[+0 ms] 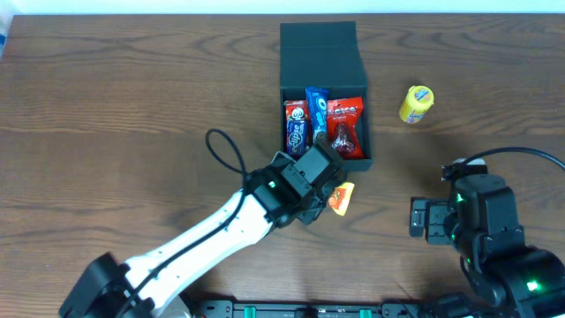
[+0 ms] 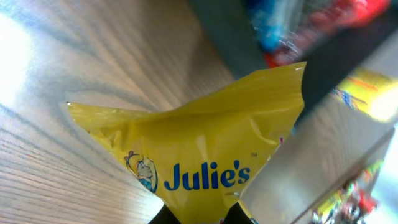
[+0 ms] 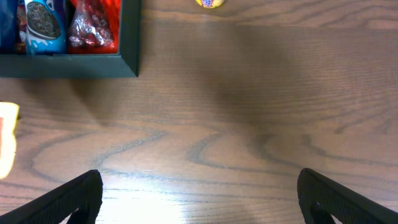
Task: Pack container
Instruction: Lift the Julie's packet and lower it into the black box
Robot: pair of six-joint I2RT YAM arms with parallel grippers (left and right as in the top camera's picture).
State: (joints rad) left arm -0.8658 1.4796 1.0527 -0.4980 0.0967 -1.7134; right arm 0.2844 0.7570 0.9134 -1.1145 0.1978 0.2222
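"Julie's" on yellow pkt (image 2: 205, 155); other labels unreadable

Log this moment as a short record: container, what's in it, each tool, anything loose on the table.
container: dark green box, lid open, on the table
inside: three packets side by side: dark packet, blue packet, red packet
left tool: shut on yellow Julie's packet, outside the container by its near edge
right tool: open, holding nothing, over bare wood
loose: small yellow snack, right of the container
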